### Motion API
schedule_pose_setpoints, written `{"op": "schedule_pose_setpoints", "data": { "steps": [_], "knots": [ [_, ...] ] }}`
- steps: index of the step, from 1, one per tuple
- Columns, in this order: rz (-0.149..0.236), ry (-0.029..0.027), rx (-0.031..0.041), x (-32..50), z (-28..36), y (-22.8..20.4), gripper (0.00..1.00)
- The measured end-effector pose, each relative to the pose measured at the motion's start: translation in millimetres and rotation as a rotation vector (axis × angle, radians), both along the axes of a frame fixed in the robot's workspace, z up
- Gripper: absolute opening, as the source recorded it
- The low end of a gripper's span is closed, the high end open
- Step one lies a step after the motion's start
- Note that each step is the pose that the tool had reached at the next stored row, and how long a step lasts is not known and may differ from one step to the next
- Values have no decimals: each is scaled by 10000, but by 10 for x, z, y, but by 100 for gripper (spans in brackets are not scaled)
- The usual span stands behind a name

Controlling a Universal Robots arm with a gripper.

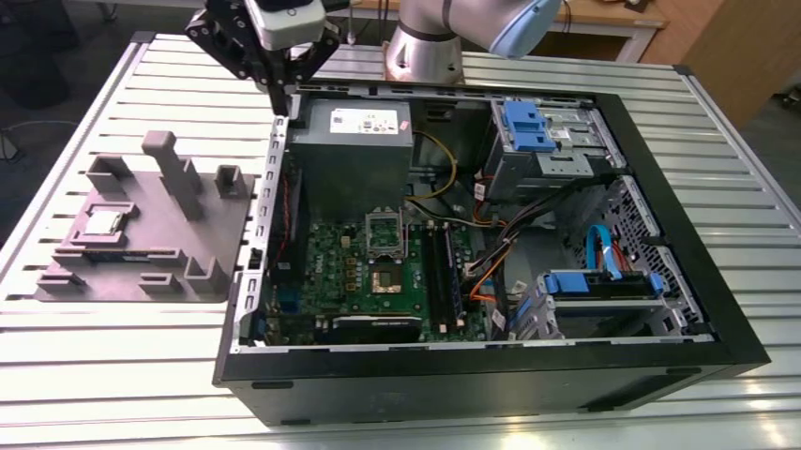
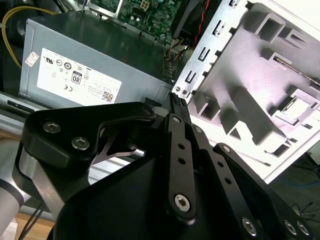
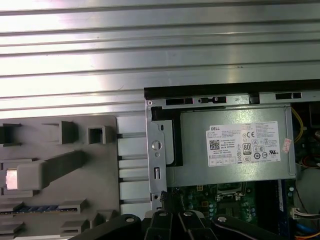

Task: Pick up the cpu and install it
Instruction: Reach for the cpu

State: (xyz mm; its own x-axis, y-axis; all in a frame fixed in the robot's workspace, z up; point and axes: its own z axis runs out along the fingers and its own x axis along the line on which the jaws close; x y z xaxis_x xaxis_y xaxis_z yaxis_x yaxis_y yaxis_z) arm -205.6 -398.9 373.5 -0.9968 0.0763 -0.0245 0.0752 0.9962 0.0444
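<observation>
Exterior view: gripper [image 1: 283, 101] body above jaws cut by upper frame edge; robot arm [image 1: 432, 42] beside jaws cut by same edge. cpu [image 1: 103, 222], well apart from jaws, too small for surface detail. socket [image 1: 385, 278] interior too small to tell.
Second wrist view: power supply box [image 2: 100, 40] partly hidden behind gripper linkage; fixture [image 2: 240, 65] beyond jaw tips cut by frame edge; pale square [image 2: 295, 107] in fixture recess glare-washed, identity uncertain.
First wrist view: motherboard [image 3: 220, 192] near jaws partly hidden beneath linkage.
</observation>
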Motion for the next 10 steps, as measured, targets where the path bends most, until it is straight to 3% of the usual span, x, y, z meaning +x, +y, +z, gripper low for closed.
{"op": "schedule_pose_setpoints", "data": {
  "steps": [10],
  "knots": [
    [1,0,0,-29,0,0,10]
  ]
}}
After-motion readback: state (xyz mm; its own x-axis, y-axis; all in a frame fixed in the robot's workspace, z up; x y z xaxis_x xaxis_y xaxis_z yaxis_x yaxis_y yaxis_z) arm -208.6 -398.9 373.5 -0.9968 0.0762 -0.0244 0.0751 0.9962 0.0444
